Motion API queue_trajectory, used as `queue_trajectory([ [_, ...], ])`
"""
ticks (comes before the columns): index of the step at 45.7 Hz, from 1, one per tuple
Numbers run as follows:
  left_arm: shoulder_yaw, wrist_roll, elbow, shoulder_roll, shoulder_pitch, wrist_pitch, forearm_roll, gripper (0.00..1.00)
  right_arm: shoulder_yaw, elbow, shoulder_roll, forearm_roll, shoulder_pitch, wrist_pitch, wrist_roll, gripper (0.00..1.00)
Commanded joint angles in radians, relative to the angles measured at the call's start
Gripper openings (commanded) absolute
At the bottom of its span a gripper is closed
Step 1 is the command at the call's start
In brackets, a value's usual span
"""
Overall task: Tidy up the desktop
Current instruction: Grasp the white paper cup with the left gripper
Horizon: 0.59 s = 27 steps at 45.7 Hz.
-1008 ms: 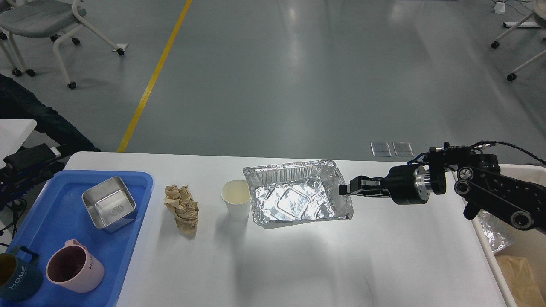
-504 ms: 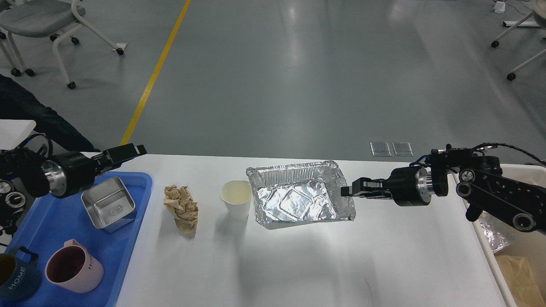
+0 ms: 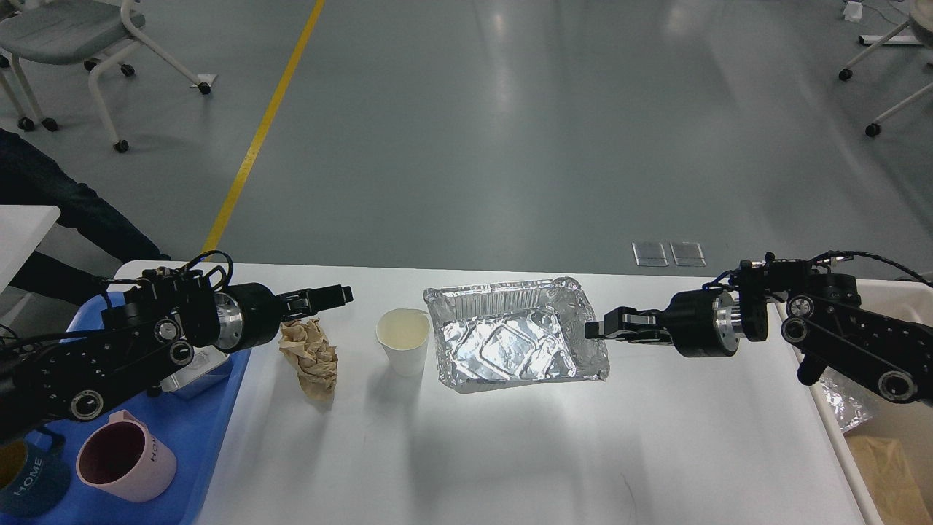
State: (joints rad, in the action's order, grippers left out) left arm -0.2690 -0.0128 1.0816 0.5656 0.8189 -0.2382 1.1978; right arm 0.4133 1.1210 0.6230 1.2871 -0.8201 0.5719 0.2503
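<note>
The white desktop (image 3: 510, 452) carries a crumpled brown paper wad (image 3: 313, 361), a white paper cup (image 3: 403, 339) and a crinkled foil tray (image 3: 510, 343) in a row. My right gripper (image 3: 594, 329) reaches in from the right and is shut on the foil tray's right rim. My left gripper (image 3: 337, 295) comes in from the left and hovers just above the top of the paper wad, pointing toward the cup. Its dark fingers are seen side-on, so their gap does not show.
A blue tray (image 3: 211, 423) at the left edge holds a pink mug (image 3: 124, 463), a dark blue mug (image 3: 25, 485) and a steel square container (image 3: 197, 372) mostly hidden by my left arm. A beige bin (image 3: 831, 408) with foil and brown paper stands at the right.
My left arm has swung in from the far left, over the blue tray, to above the paper wad. The right gripper has drawn the foil tray slightly to the right.
</note>
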Motion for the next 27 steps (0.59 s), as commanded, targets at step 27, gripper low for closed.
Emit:
queue_trajectory([
  [27,0.051,0.017,-0.178,-0.197,0.0,0.004,0.002,0.68,0.01,0.0,0.003,-0.002,0.024,-0.003,0.003,0.0],
])
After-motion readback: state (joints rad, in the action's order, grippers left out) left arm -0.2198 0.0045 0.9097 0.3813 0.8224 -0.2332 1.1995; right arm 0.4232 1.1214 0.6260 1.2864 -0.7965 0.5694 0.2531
